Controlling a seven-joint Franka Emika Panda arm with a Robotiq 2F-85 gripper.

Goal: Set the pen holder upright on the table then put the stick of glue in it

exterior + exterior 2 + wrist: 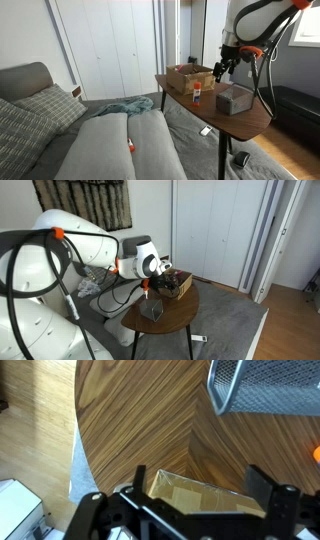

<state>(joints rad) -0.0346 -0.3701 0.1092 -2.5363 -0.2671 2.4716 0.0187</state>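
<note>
The claw (pixel 185 502) is released: in the wrist view its two dark fingers (pixel 98 510) stand wide apart and grasp nothing. It hangs above an open cardboard box (pixel 200 492), not touching it. In an exterior view the claw (pixel 220 70) is over the far part of the round tabletop (pixel 250 122), which is smooth wood with a strong grain.

The pen holder (pixel 265 385) is of grey metal mesh with a solid rim. It rests on the tabletop, apart from the claw and near the box. In the wrist view it seems to lie on its side, but I cannot tell this for sure, and I cannot see into it.

The stick of glue (pixel 197 94) is small, with an orange part. It stands on the tabletop just beside the box, outside the pen holder.

What the box (pixel 188 78) contains is not clear.

I count one pen holder (pixel 233 99), one stick of glue on the tabletop, one box.
</note>
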